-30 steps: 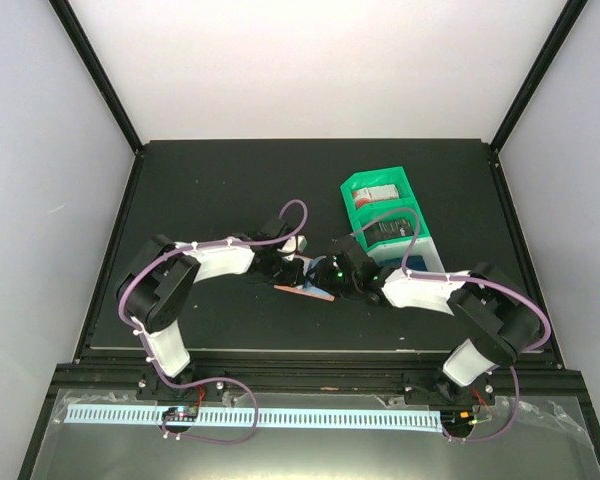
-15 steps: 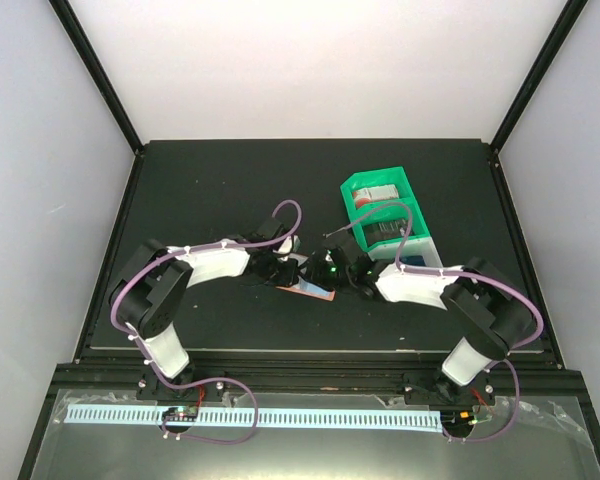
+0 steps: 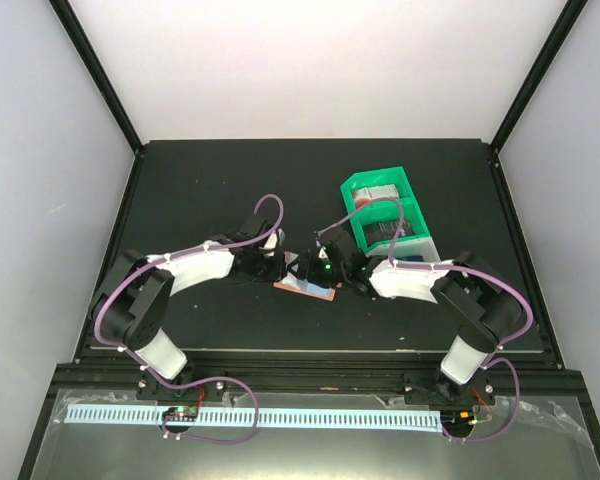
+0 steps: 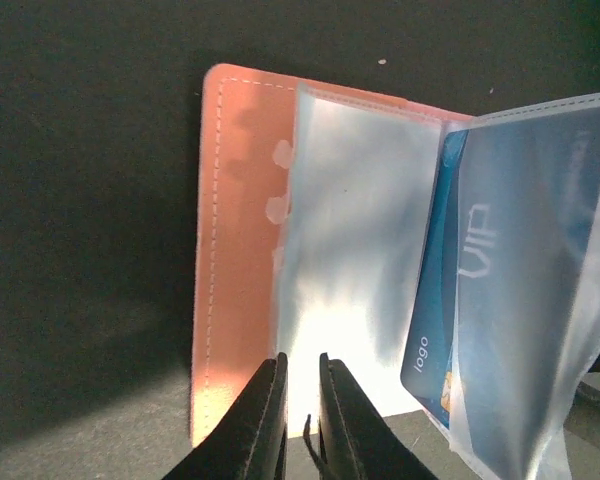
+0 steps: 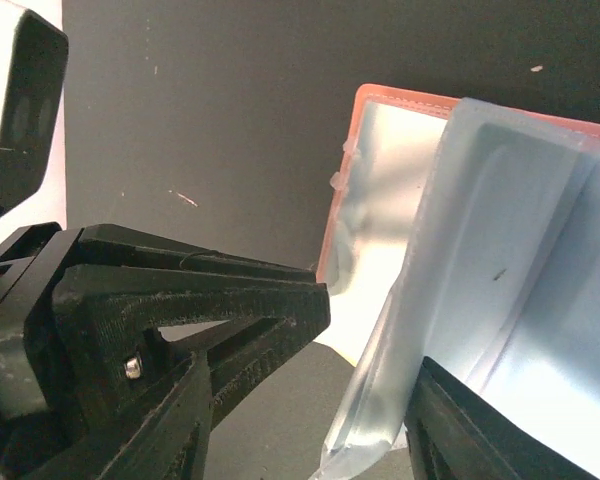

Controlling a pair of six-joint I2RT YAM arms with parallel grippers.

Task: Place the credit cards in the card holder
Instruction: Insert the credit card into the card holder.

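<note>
Your card holder [image 3: 305, 288] lies open on the table [image 3: 200, 200], left of the green tray [image 3: 352, 192] and nearer the front edge. On the side away from the tray, your left gripper [image 4: 302, 368] is nearly shut on nothing by the holder's near edge. Your right gripper [image 5: 373, 335], on the tray side, stands spread around the sleeves. A blue card [image 4: 480, 270] sits in one.

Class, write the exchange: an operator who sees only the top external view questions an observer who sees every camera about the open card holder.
Operator: Is any card inside yet?
Observer: Yes. A blue card marked VIP sits sleeved in the card holder.
Operator: And the right gripper?
Observer: The right gripper is open, with the edge of a clear sleeve in the gap between its fingers.
</note>
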